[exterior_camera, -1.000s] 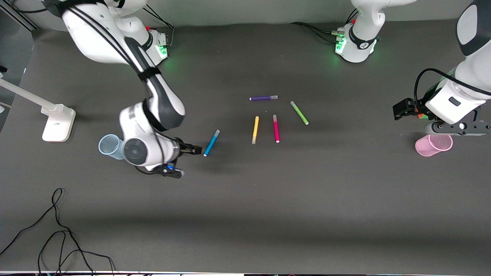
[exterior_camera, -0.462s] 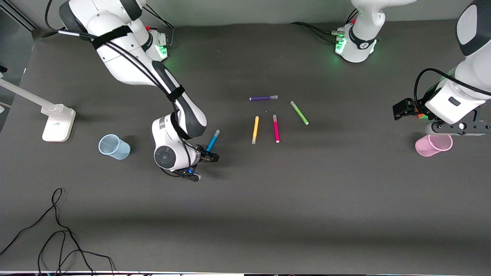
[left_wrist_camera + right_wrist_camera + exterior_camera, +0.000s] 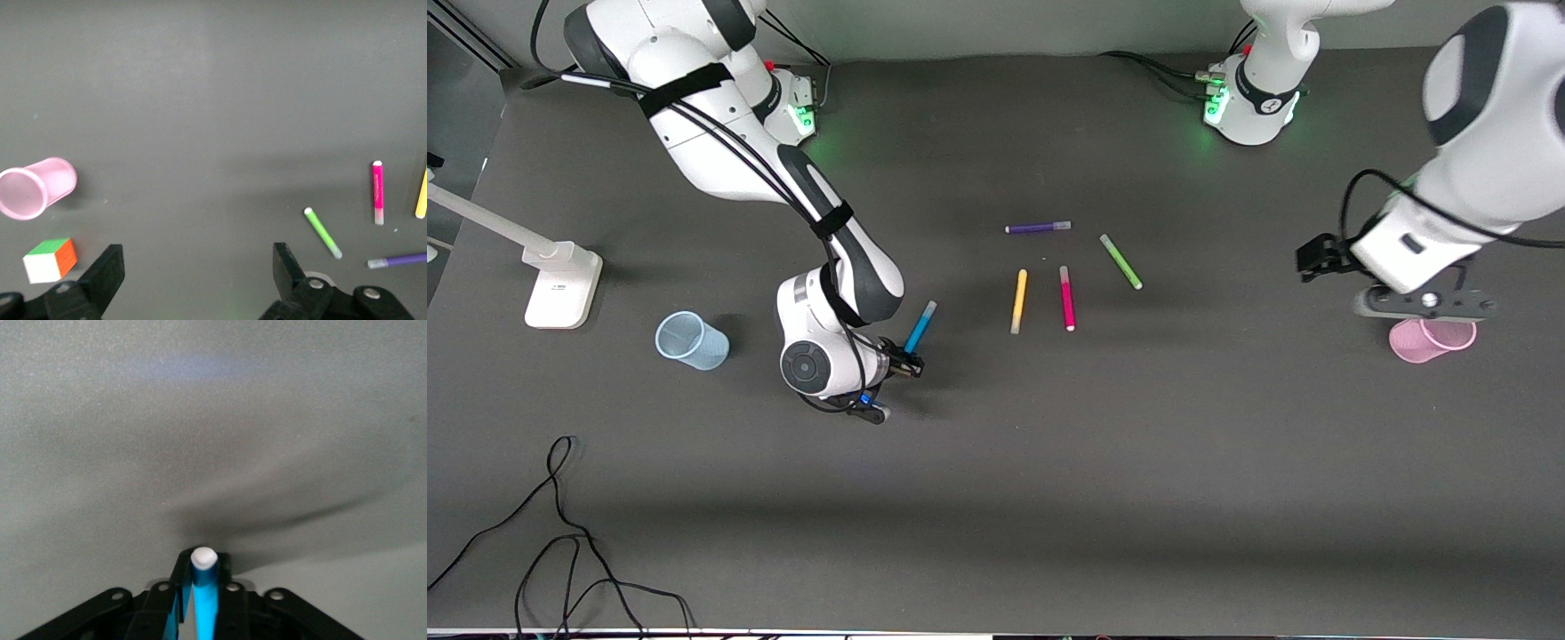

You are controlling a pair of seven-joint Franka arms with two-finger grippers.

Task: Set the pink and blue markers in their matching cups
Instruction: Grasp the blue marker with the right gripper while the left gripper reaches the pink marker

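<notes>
My right gripper (image 3: 907,364) clamped on blue marker (image 3: 919,327), left gripper (image 3: 193,280) spread wide above pink cup (image 3: 1427,340), my left arm moving toward the middle of the table.

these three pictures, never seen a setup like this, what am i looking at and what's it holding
Two white robot arms stand at a dark table. The big picture looks down from a high camera facing them; the other two come from cameras on the arms' wrists.

The right hand is down at the table, shut on the blue marker; its wrist picture shows the marker's end between the fingers.

The left hand is open and holds nothing, above the table near the pink cup.

Lying loose in the middle: pink marker, yellow marker, green marker, purple marker. The blue cup stands toward the right arm's end. A colored cube sits beside the pink cup.
</notes>
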